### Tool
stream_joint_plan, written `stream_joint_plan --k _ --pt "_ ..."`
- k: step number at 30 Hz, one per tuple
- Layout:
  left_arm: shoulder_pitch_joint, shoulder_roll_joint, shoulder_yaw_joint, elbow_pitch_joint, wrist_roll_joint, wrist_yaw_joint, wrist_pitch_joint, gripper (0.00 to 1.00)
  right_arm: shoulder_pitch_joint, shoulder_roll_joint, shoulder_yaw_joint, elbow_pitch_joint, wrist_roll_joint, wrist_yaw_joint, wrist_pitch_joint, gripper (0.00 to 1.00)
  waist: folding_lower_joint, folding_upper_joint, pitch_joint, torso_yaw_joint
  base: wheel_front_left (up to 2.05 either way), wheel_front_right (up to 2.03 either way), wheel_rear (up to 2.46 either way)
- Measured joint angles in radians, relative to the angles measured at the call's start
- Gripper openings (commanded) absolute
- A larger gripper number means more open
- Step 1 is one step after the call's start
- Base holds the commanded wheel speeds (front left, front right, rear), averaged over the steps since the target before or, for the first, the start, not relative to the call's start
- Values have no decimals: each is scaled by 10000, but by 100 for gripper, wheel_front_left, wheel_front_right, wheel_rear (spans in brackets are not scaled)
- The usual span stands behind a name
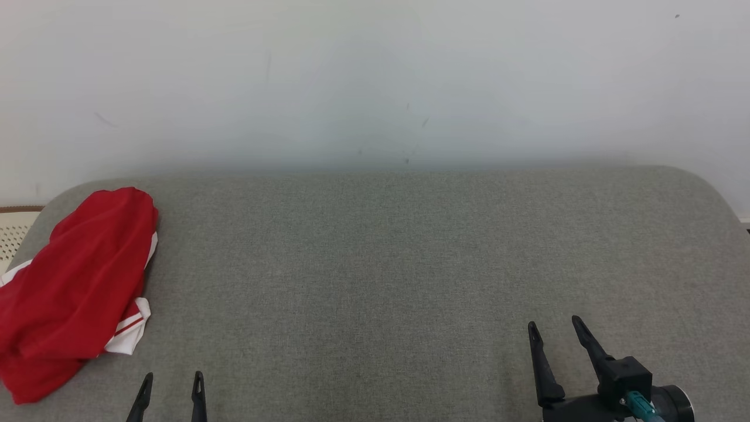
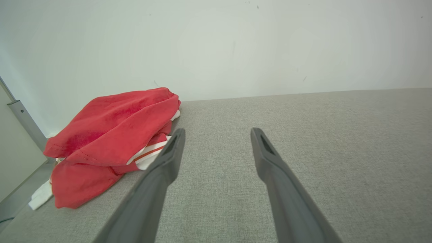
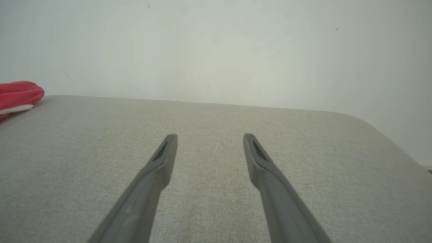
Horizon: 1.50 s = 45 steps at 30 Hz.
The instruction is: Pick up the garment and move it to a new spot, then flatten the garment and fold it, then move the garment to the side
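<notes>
Right gripper [image 1: 555, 323]: lower right of the head view, nearest the camera. The dark body carries a teal connector [image 1: 638, 404]. The two fingers are spread and point up and slightly left. Nothing is between them. In the right wrist view, bare grey weave shows through the gap, with the tips held above it.

Left gripper [image 1: 173, 378]: lower left of the head view, only the fingertips in frame. The jaws are spread apart and nothing is pinched. In the left wrist view the fingers [image 2: 270, 162] extend over the grey cloth without touching the garment. The left finger crosses in front of the garment's white edge.

Padded surface [image 1: 375, 264]: grey woven fabric with rounded far corners. It runs the full width of the head view.

Garment [image 1: 76, 281]: red with a white band and thin red stripes. It is bunched in a loose heap at the left end of the padded surface. It sits just beyond and to the left of the left gripper and well apart from the right gripper. Its outer part reaches the left edge of the surface. In the left wrist view a white bit hangs past that edge, near a grey metal post [image 2: 23, 118].

Wall [image 1: 375, 76]: pale and plain with a few small dark marks, directly behind the surface.
</notes>
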Motion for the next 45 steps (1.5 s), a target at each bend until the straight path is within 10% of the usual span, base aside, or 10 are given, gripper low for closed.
stream_joint_plan --k 25,45 --pt "25 59 102 81 -136 -33 0 100 114 -2 -207 -109 458 0 75 100 0 0 -30 111 0 0 0" --pt "11 309 334 128 -270 63 -2 100 208 -2 -69 -88 784 0 -94 100 0 0 13 1740 0 0 0"
